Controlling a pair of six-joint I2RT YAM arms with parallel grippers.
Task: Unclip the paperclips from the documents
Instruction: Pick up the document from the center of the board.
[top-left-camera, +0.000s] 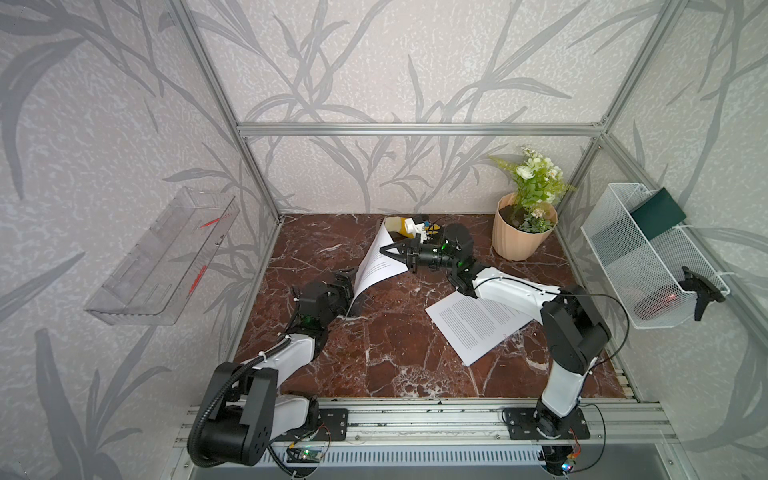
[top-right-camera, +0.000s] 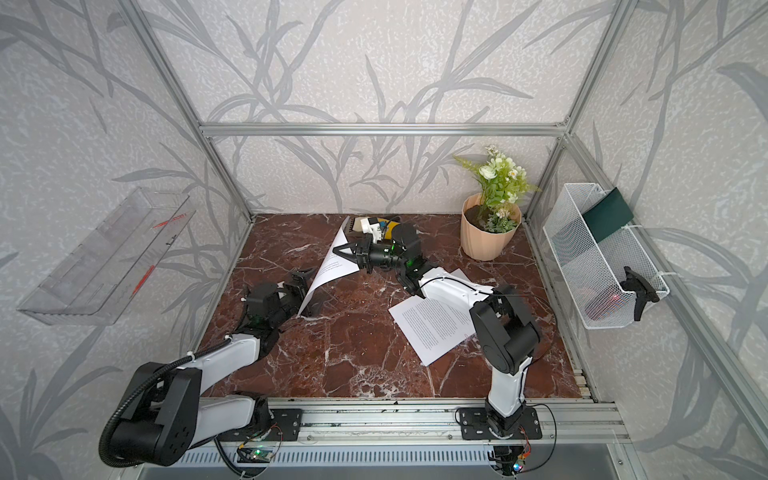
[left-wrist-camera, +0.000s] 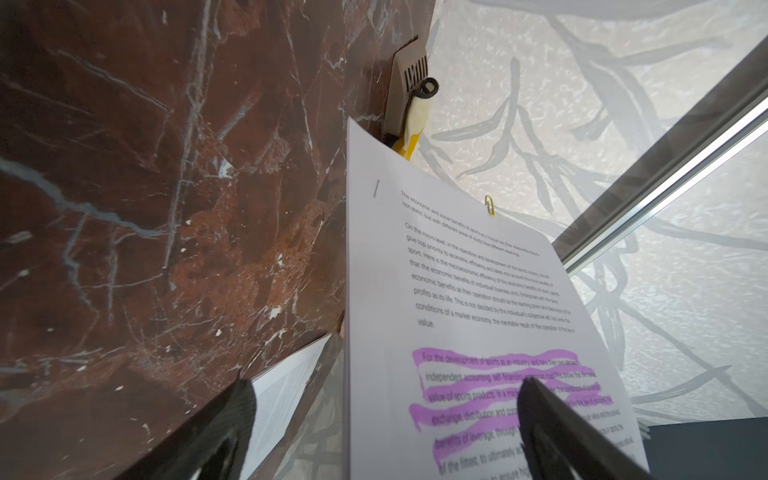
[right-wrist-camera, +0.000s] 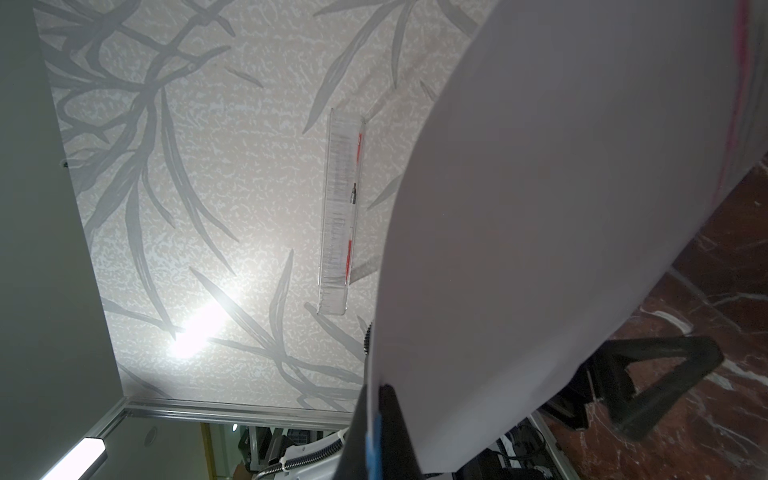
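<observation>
Two documents are seen on the marble table (top-left-camera: 374, 353): nearest, the unmarked document (top-left-camera: 473, 328) is laid flat beside the right arm (top-left-camera: 519, 291). Further in, the left gripper (left-wrist-camera: 382, 399) is spread wide, with an edge of the highlighted document (left-wrist-camera: 478, 291) between its fingers (left-wrist-camera: 552, 424). That document is raised and curled, pinched at its edge by the clenched right gripper (top-left-camera: 384, 251). A gold paperclip (left-wrist-camera: 489, 205) is clipped on its top edge. Farthest, a potted plant (top-left-camera: 519, 237) is set in the corner.
</observation>
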